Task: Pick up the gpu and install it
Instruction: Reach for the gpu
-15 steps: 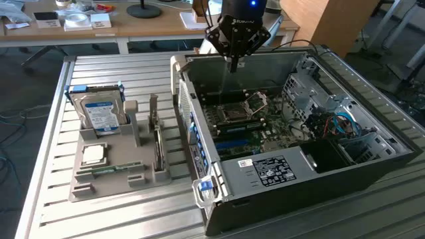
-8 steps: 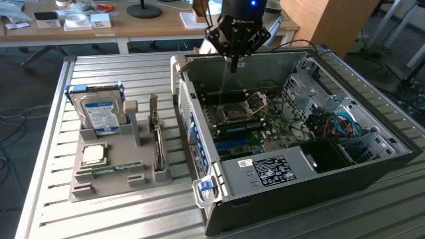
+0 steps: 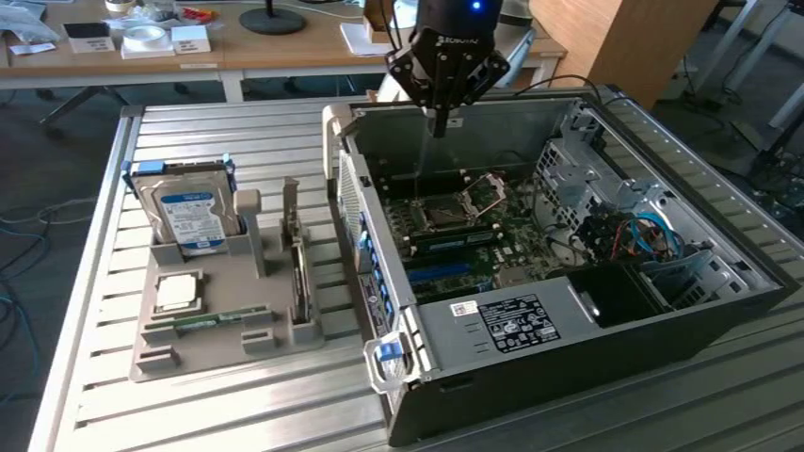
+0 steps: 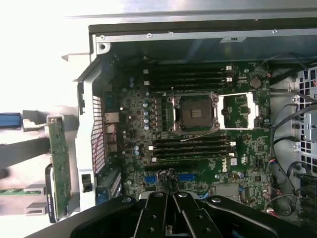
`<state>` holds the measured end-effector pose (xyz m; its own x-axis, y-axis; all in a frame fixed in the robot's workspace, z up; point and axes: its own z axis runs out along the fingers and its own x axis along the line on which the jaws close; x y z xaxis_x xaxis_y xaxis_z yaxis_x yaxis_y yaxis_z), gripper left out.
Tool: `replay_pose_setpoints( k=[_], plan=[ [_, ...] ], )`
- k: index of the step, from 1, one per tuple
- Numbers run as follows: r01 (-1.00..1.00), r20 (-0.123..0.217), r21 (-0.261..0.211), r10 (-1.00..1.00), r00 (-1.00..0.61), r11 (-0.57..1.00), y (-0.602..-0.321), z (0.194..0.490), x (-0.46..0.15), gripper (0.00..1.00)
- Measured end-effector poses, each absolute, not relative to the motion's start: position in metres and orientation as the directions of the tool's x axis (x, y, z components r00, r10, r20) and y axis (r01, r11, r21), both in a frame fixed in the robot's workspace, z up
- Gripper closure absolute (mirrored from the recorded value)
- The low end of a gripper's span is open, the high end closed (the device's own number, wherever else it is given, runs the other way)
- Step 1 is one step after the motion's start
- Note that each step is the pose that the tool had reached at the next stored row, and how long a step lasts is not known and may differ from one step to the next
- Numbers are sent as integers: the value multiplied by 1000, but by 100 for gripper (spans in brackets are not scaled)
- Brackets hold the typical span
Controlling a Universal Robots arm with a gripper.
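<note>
Over the inside of the open black metal computer case we've got the black gripper hovering, fingers pinched together on nothing. Our gpu, that thin flat circuit card, stands on edge in the grey plastic holder tray, along the tray edge nearest the case. We reckon it's parked upright so it's easy to pinch from above.

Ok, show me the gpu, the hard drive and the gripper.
gpu (image 3: pixel 297 259): exterior view, upper edge of the upright card.
hard drive (image 3: pixel 191 215): exterior view, its blue-white label.
gripper (image 3: pixel 440 128): exterior view, tip of its shut fingers.
</note>
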<state>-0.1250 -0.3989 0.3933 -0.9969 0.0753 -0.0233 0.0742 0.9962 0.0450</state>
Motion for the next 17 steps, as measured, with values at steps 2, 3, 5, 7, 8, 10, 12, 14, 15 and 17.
replay_pose_setpoints(
  k=[2, 3, 5, 7, 8, 10, 12, 14, 15, 17],
  plan=[
    [74, -23, 45, 75, -997, 996, -399, 393, -128, 89],
    [74, -23, 45, 75, -997, 996, -399, 393, -130, 89],
    [74, -23, 45, 75, -997, 996, -399, 393, -134, 89],
    [74, -23, 45, 75, -997, 996, -399, 393, -137, 89],
    [74, -23, 45, 75, -997, 996, -399, 393, -139, 89],
    [74, -23, 45, 75, -997, 996, -399, 393, -142, 89],
    [74, -23, 45, 75, -997, 996, -399, 393, -145, 89],
    [74, -23, 45, 75, -997, 996, -399, 393, -149, 89],
    [74, -23, 45, 75, -997, 996, -399, 393, -150, 89],
    [74, -23, 45, 75, -997, 996, -399, 393, -153, 89]
  ],
)
